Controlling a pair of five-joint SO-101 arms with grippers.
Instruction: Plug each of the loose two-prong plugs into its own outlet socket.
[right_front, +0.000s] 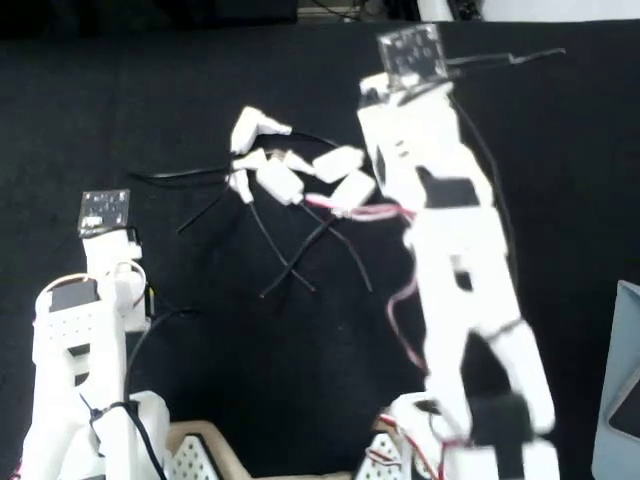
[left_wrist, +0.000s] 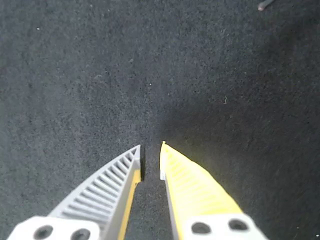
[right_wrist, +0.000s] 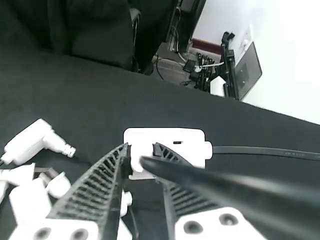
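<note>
A heap of white two-prong plugs and outlet sockets with thin black cords lies on the black cloth at mid-table. My right gripper is out beyond that heap, near the far edge. In the right wrist view its black fingers point toward a white outlet socket, whose black cord runs off sideways. My right gripper is shut, not holding it. A white angled plug lies beside it. My left gripper hovers over bare cloth at the near left, its grey and yellow fingers nearly together and holding nothing.
Loose black cords trail from the heap toward the table's middle. A grey box stands at the right edge. The arm bases and a cardboard piece sit along the near edge. Room clutter lies beyond the far table edge.
</note>
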